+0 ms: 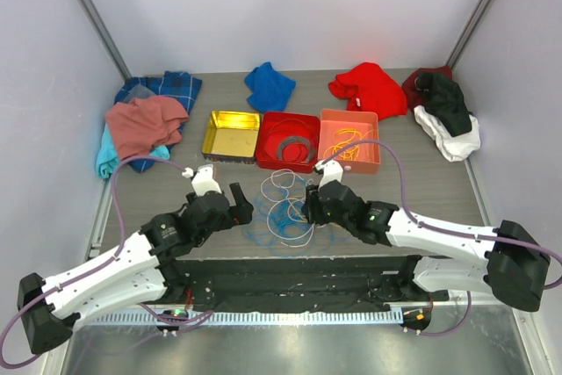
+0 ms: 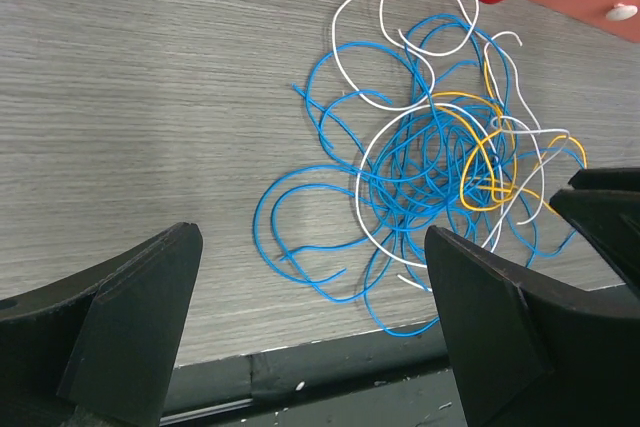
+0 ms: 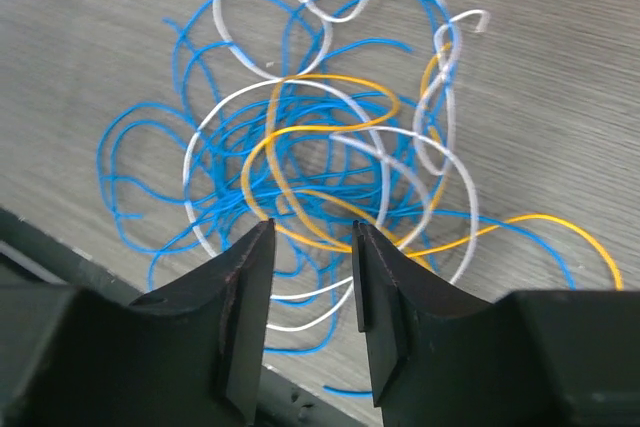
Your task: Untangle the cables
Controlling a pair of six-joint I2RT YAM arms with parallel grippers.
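the cables (image 1: 285, 208) lie in a knot on the worktop (image 1: 421, 191) between the arms; the right tool (image 3: 312, 237) is nearest, just above the yellow loop (image 3: 330, 80), jaws a little apart; the left tool (image 2: 312, 242) is spread wide.

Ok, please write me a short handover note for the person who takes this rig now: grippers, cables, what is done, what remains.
Left gripper: wide open, holding nothing, raised beside the pile.
Right gripper: jaws a narrow gap apart over the yellow cable; no grip visible.
Cables: blue, white and yellow ones tangled in one pile on the table between the arms; a few thin ones lie in the orange tray.
Done: pile not yet separated.
To do: pull each cable out of the pile.
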